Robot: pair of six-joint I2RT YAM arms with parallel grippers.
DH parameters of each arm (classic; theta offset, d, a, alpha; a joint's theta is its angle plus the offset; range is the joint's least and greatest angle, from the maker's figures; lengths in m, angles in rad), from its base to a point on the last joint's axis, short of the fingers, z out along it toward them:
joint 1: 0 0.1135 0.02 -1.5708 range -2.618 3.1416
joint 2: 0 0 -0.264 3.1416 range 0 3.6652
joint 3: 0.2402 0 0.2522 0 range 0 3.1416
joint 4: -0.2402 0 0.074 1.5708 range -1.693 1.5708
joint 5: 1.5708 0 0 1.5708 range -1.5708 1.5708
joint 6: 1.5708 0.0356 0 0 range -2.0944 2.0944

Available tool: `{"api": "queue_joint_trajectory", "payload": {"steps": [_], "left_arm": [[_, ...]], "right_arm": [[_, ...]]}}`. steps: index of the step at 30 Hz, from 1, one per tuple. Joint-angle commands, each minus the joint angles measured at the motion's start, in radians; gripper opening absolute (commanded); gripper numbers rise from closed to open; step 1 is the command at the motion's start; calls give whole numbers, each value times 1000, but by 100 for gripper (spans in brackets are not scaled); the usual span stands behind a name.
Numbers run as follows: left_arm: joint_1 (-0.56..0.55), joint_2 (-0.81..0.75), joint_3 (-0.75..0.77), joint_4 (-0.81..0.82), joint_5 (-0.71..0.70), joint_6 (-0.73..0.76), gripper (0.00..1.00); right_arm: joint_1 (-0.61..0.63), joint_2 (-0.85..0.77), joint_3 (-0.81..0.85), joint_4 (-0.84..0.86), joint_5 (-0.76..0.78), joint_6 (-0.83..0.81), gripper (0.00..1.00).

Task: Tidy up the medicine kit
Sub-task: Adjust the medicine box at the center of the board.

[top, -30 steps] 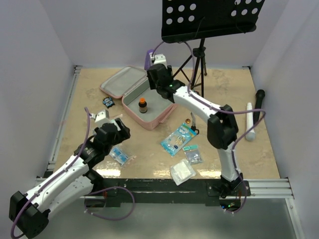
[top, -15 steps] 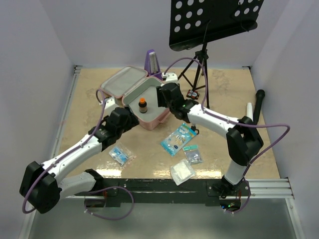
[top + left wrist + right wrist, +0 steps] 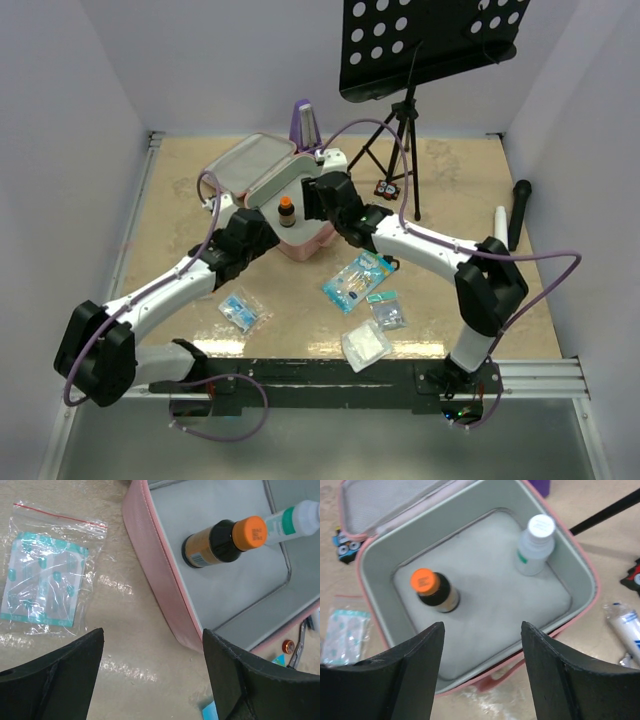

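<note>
Nearest the arm bases, well in front of the kit [image 3: 297, 244], lie a white gauze pack [image 3: 366, 345], a small clear bag [image 3: 387, 314], a large blue packet [image 3: 357, 280] and, off to the left, a blue sachet [image 3: 243, 311].

The pink kit sits open on the table at mid-depth, a little left of centre, with both arms reaching in to it. Its lid [image 3: 250, 165] is folded back to the far left.

The left gripper [image 3: 153, 631] hangs over the bare table just outside the kit's near-left wall. Its jaws are spread wide with nothing between them. A plaster bag [image 3: 45, 587] lies flat just left of that wall.

The right gripper [image 3: 482, 625] is poised above the kit's near-right rim. Its jaws are also wide apart and hold nothing.

Two bottles stand upright on the kit's grey lining. A brown bottle [image 3: 434, 591] with an orange cap is on the left and a white bottle [image 3: 535, 545] is further back on the right. They stand apart from each other.

An owl sticker [image 3: 342, 541] lies on the table beside the lid. A white tube [image 3: 626, 626] lies just right of the kit.

Behind the kit stands a purple metronome [image 3: 305, 122]. Further right a black music stand [image 3: 430, 40] rises on its tripod.
</note>
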Motion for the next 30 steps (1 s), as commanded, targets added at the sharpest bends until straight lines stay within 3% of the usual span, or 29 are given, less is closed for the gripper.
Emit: {"api": "queue_joint_trajectory", "payload": {"steps": [1, 8, 18, 23, 30], "left_arm": [[35, 38, 54, 16, -15, -30, 84], [50, 127, 105, 55, 2, -21, 83], [50, 296, 180, 39, -3, 31, 77], [50, 308, 169, 4, -49, 72, 68], [50, 310, 166, -51, -95, 129, 48]], "right_arm": [[67, -76, 19, 30, -16, 49, 66], [142, -136, -5, -5, -7, 99, 66], [149, -229, -110, -41, 24, 124, 64], [149, -262, -157, -45, 45, 121, 64], [149, -288, -197, -44, 71, 118, 64]]}}
